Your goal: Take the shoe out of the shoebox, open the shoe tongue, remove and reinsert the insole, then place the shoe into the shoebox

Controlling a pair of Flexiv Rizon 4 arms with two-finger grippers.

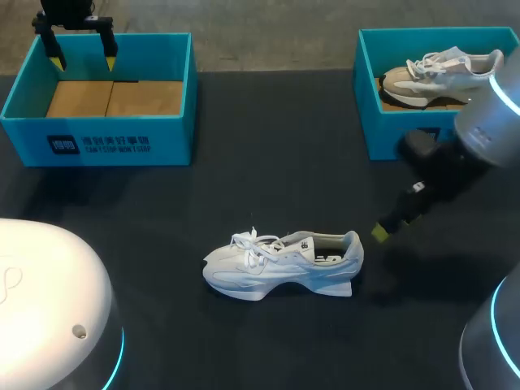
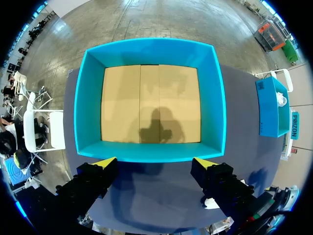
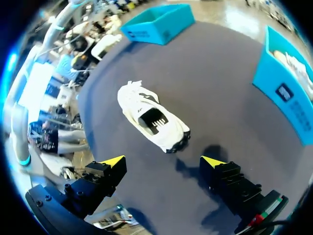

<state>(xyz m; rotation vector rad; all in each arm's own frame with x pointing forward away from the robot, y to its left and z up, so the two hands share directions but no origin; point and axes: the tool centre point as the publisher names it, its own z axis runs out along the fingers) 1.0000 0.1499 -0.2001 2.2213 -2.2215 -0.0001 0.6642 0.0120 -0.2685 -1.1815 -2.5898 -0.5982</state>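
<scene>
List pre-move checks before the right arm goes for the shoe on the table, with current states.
1. Shoe out of the box, upright on the table: ok.
2. Right gripper open and empty: ok.
3. Right gripper clear of the shoe, which lies ahead of it with the heel end nearer: ok.
4. Left gripper open and empty, above the left shoebox: ok.
5. Left shoebox empty, ready to receive the shoe: ok.
6. Insole seated flat inside the shoe: cannot tell.
</scene>
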